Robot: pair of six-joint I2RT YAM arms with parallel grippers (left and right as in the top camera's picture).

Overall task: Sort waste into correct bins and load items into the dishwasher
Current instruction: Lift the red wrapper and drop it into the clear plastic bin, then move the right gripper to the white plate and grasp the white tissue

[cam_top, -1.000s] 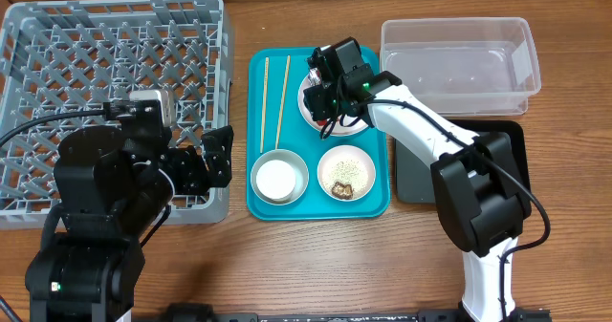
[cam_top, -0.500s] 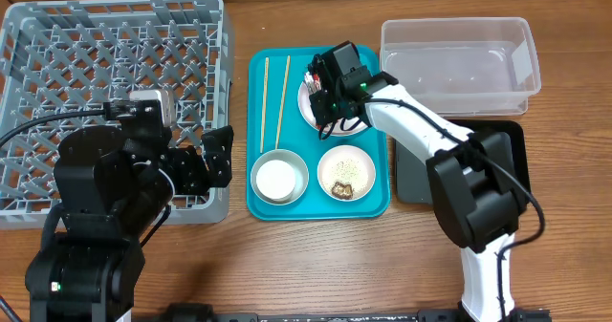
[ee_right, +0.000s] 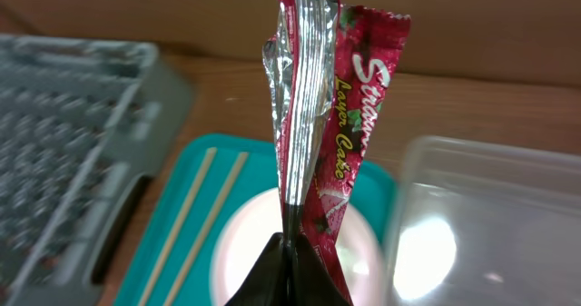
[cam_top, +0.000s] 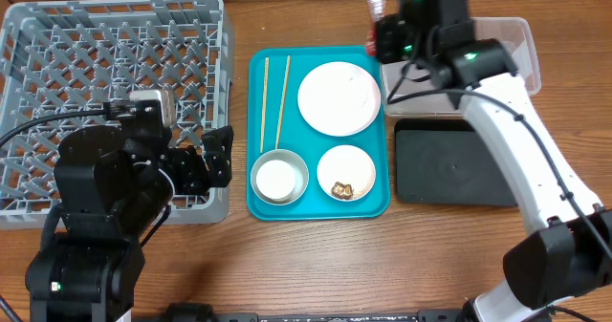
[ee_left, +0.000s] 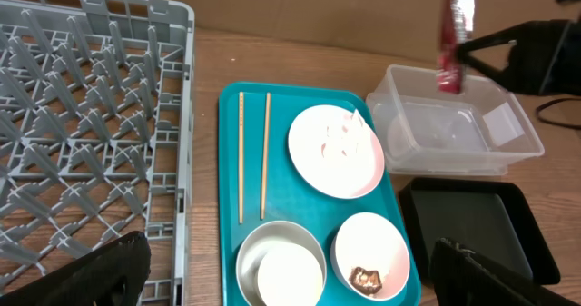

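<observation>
Red-and-white wrapper [ee_right: 318, 124] now off the white plate [cam_top: 338, 97], up by the clear tub [cam_top: 507, 78], pinched in the right tool [ee_right: 289, 261].

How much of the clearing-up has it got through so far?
Barely begun. Done: nothing has landed yet; the clear tub, black tray and dish rack look empty. In hand: the right gripper pinches the red wrapper at the tub's corner; the left gripper hangs open. Left: the brown morsel in the pinkish bowl, the plate, steel bowl with cup, and chopsticks, all on the teal tray.
</observation>
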